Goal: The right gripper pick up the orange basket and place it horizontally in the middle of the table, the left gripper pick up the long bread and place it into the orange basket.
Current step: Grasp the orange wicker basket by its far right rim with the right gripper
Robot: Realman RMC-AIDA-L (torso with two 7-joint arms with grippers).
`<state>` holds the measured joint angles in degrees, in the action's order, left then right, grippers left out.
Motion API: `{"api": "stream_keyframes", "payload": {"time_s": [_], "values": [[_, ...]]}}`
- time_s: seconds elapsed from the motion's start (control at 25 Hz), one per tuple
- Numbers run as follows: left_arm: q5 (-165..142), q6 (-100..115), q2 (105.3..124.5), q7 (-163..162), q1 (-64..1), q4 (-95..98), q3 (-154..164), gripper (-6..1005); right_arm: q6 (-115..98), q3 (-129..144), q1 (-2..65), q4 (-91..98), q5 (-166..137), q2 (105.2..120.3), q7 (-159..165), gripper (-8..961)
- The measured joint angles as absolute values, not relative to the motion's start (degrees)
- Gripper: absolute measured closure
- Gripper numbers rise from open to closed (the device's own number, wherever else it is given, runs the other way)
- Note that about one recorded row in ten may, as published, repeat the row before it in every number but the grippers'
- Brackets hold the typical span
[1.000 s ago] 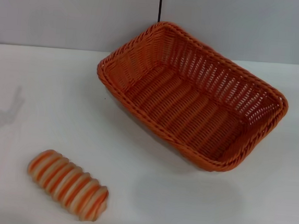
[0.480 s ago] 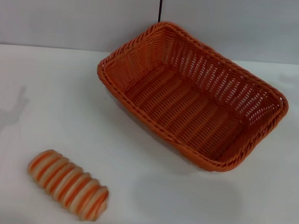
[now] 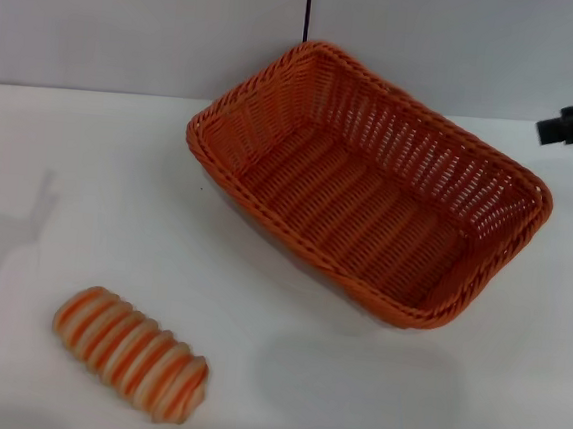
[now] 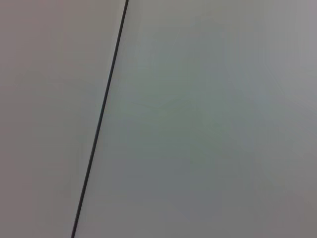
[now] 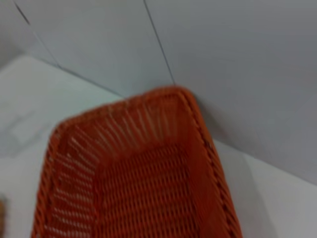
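The orange basket (image 3: 370,182) lies empty and at a slant on the white table (image 3: 89,177), right of centre and towards the back. The right wrist view looks down into the basket (image 5: 143,188) from above one of its ends. The long bread (image 3: 131,353), striped orange and cream, rests on the table at the near left, well apart from the basket. My right gripper (image 3: 547,130) shows only as a black tip at the right edge, in the air above and beyond the basket's far right corner, touching nothing. My left gripper is out of view.
A grey wall with a dark vertical seam (image 3: 308,8) stands right behind the table, close to the basket's far corner. The left wrist view holds only that wall and its seam (image 4: 99,124). Bare tabletop lies between bread and basket.
My right gripper has come in from the right edge and moved left toward the basket's far right corner. Basket and bread have not moved.
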<state>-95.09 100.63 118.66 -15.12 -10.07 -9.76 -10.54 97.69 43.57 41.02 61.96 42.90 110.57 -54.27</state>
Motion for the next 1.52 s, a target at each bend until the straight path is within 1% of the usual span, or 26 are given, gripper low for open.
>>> {"api": "stream_keyframes", "payload": {"time_s": [0.04,0.08,0.12,0.28,1.52], "values": [[-95.1,100.6,118.66,-15.2,-10.0,-9.8,-10.4,151,97.7,43.6,41.0,62.0,42.9,110.57,-54.3,445],[-95.1,100.6,118.66,-15.2,-10.0,-9.8,-10.4,151,96.9,43.8,41.8,61.9,40.5,111.73,-54.3,446],[-95.1,100.6,118.66,-15.4,-10.0,-9.8,-10.3,152,96.9,43.8,41.8,61.9,40.5,111.73,-54.3,446],[-95.1,100.6,118.65,-15.7,-9.9,-9.8,-10.2,153,94.8,44.3,42.8,61.3,36.8,113.5,-54.4,449],[-95.1,100.4,118.56,-15.8,-9.7,-10.2,-10.2,161,89.1,49.3,43.6,54.1,33.6,113.85,-54.6,473]]}}
